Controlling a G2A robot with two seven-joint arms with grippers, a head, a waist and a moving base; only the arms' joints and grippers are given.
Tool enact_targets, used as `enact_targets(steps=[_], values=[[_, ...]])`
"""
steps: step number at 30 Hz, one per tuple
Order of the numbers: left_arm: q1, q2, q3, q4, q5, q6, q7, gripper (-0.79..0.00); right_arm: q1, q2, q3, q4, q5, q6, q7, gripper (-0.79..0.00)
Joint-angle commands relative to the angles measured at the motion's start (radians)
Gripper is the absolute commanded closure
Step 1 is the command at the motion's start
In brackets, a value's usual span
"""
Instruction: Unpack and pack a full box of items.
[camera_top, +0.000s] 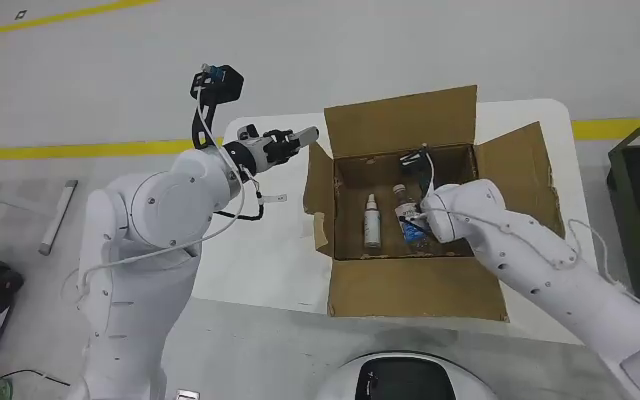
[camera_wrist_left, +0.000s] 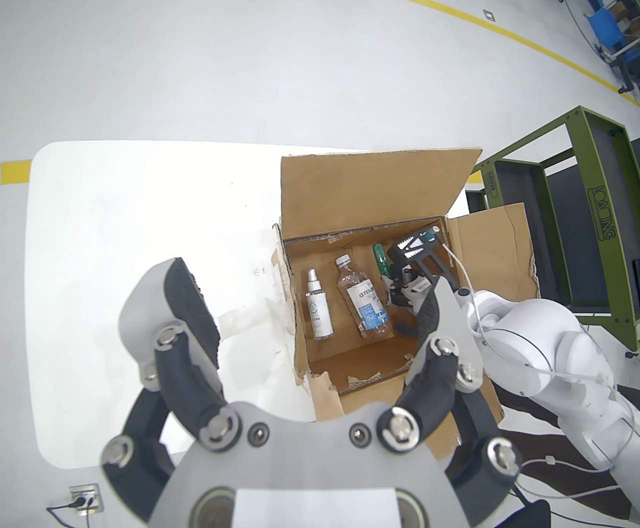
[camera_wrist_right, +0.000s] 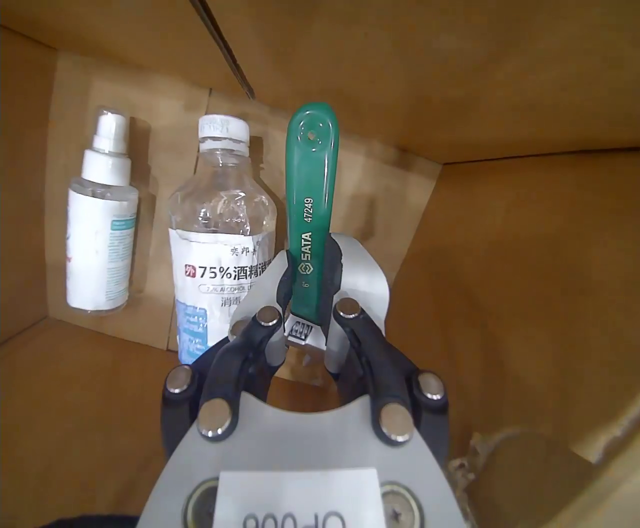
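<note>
R gripper (camera_wrist_right: 311, 280) tight on green wrench (camera_wrist_right: 311, 165), plain in R wrist view; L gripper (camera_wrist_left: 320, 305) spread wide, empty.

Looks like a workshop or factory hall here: wide grey painted floor (camera_top: 300, 60) striped with yellow marking lines (camera_top: 100, 150), a green steel rack (camera_wrist_left: 603, 210) off to one side, a plain white work table (camera_wrist_left: 125, 200) in the open

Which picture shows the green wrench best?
The right wrist view: the green wrench sits big in the middle, squeezed in the right claw. The left wrist view catches its green handle end, far off. From the top it is too small to make out.
</note>
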Motion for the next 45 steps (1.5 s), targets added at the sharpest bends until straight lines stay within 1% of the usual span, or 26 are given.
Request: enact_targets(steps=[1,8,13,19,22,23,24,25,26,27,28,30,31,33,34,35,36,37,38,40,42,43,45], values=[[0.0,0.0,0.0,0.0,0.0,0.0,0.0,-0.785,0.012,-0.012,-0.013,0.032,0.002,-0.004,0.005,0.0],[0.0,0.0,0.0,0.0,0.0,0.0,0.0,-0.785,0.061,-0.06,-0.06,0.139,0.031,-0.026,0.026,0.0],[0.0,0.0,0.0,0.0,0.0,0.0,0.0,-0.785,0.089,-0.096,-0.093,0.182,0.071,-0.045,0.031,0.0],[0.0,0.0,0.0,0.0,0.0,0.0,0.0,-0.785,0.108,-0.127,-0.075,0.229,0.206,-0.091,0.023,0.0],[0.0,0.0,0.0,0.0,0.0,0.0,0.0,-0.785,0.117,-0.137,-0.073,0.246,0.223,-0.104,0.015,0.0],[0.0,0.0,0.0,0.0,0.0,0.0,0.0,-0.785,0.12,-0.14,-0.073,0.25,0.223,-0.103,0.014,-0.089],[0.0,0.0,0.0,0.0,0.0,0.0,0.0,-0.785,0.124,-0.142,-0.072,0.252,0.221,-0.101,0.007,-0.286],[0.0,0.0,0.0,0.0,0.0,0.0,0.0,-0.785,0.126,-0.144,-0.072,0.251,0.218,-0.102,0.004,-0.317],[0.0,0.0,0.0,0.0,0.0,0.0,0.0,-0.785,0.126,-0.146,-0.072,0.249,0.214,-0.104,0.005,-0.323],[0.0,0.0,0.0,0.0,0.0,0.0,0.0,-0.785,0.126,-0.146,-0.068,0.243,0.212,-0.104,0.007,-0.354],[0.0,0.0,0.0,0.0,0.0,0.0,0.0,-0.785,0.124,-0.146,-0.063,0.233,0.211,-0.109,0.008,-0.366],[0.0,0.0,0.0,0.0,0.0,0.0,0.0,-0.785,0.115,-0.14,-0.041,0.203,0.207,-0.11,0.014,-0.425],[0.0,0.0,0.0,0.0,0.0,0.0,0.0,-0.785,0.109,-0.135,-0.024,0.181,0.205,-0.109,0.018,-0.434],[0.0,0.0,0.0,0.0,0.0,0.0,0.0,-0.785,0.09,-0.123,0.019,0.124,0.21,-0.114,0.03,-0.554],[0.0,0.0,0.0,0.0,0.0,0.0,0.0,-0.785,0.078,-0.115,0.043,0.095,0.208,-0.118,0.041,-0.696],[0.0,0.0,0.0,0.0,0.0,0.0,0.0,-0.785,0.064,-0.107,0.068,0.068,0.209,-0.121,0.055,-0.733],[0.0,0.0,0.0,0.0,0.0,0.0,0.0,-0.785,0.051,-0.099,0.1,0.034,0.216,-0.123,0.062,-0.662],[0.0,0.0,0.0,0.0,0.0,0.0,0.0,-0.785,0.037,-0.09,0.134,-0.008,0.219,-0.131,0.065,-0.65],[0.0,0.0,0.0,0.0,0.0,0.0,0.0,-0.785,0.018,-0.08,0.169,-0.049,0.214,-0.138,0.074,-0.665],[0.0,0.0,0.0,0.0,0.0,0.0,0.0,-0.785,-0.021,-0.059,0.261,-0.155,0.216,-0.144,0.098,-0.643],[0.0,0.0,0.0,0.0,0.0,0.0,0.0,-0.785,-0.063,-0.035,0.362,-0.273,0.18,-0.16,0.133,-0.643],[0.0,0.0,0.0,0.0,0.0,0.0,0.0,-0.785,-0.09,-0.023,0.415,-0.33,0.16,-0.165,0.154,-0.65],[0.0,0.0,0.0,0.0,0.0,0.0,0.0,-0.785,-0.141,-0.002,0.531,-0.437,0.129,-0.191,0.191,-0.696]])
